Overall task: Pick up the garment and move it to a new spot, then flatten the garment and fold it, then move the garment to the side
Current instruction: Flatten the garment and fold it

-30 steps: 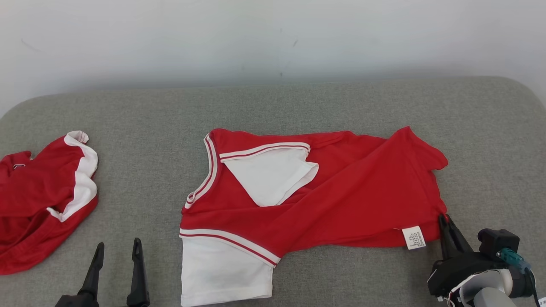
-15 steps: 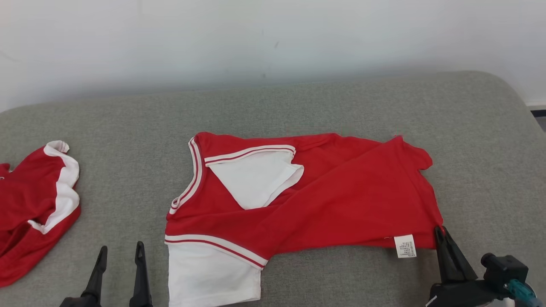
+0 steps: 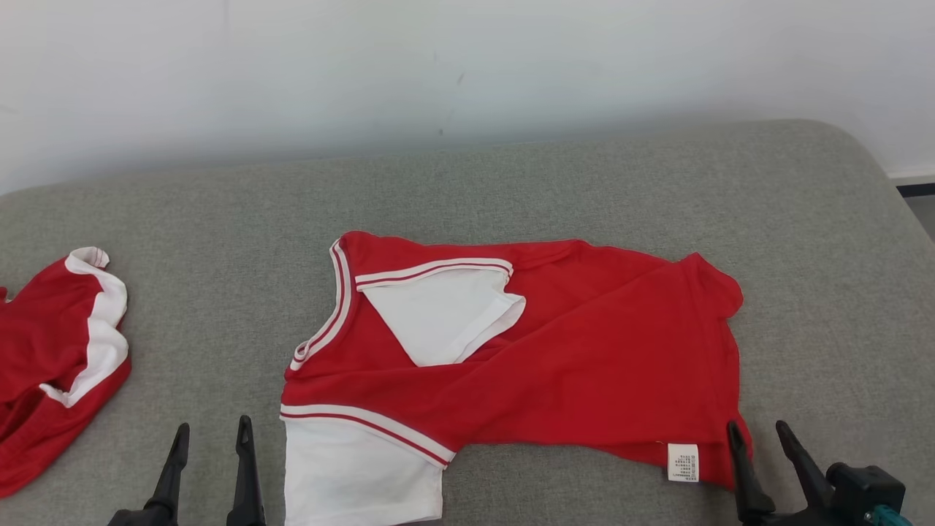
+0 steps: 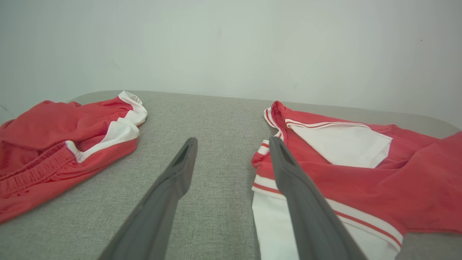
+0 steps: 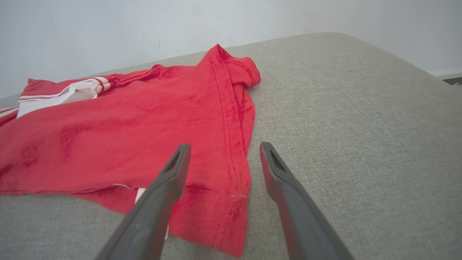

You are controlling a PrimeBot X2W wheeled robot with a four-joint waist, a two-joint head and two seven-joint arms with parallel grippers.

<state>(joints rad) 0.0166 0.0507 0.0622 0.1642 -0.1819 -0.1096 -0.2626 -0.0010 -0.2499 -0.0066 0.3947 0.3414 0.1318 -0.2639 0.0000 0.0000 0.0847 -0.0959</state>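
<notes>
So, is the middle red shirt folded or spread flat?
Partly folded: the shirt lies doubled over itself, its label facing up.

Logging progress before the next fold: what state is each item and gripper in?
Red-and-white shirt: lying partly folded, wrinkled
Care label: exposed at hem
Red shorts: crumpled, far left
Left gripper: open, empty
Right gripper: open at shirt's hem corner, gripping nothing
</notes>
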